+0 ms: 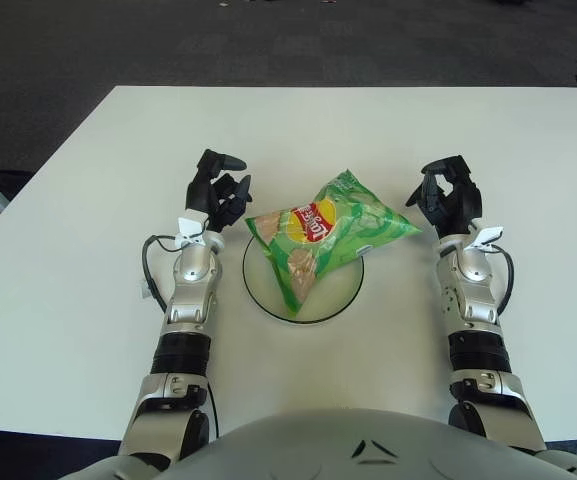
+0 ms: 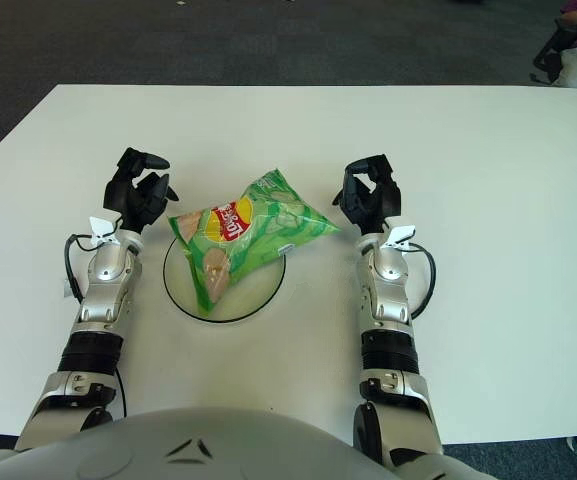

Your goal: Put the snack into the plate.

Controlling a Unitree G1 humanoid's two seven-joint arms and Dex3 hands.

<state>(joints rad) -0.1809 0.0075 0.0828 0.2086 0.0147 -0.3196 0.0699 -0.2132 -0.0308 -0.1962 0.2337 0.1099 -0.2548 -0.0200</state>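
Between left robot hand [image 1: 218, 190] and right robot hand [image 1: 446, 197]: snack [image 1: 323, 233] on plate [image 1: 340, 300]

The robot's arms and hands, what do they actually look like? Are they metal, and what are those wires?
Each forearm is a silver, rounded metal shell with black ribbed bands near the elbow. The left hand and right hand are black, with three chunky jointed fingers apiece. A thin black cable loops out beside each wrist, and small white tags sit at the wrists. No sleeves or covers. The grey curved torso shows at the bottom.

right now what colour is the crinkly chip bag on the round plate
Green crinkly chip bag with a red and yellow logo, lying across the round white plate; clearest in the left eye view.
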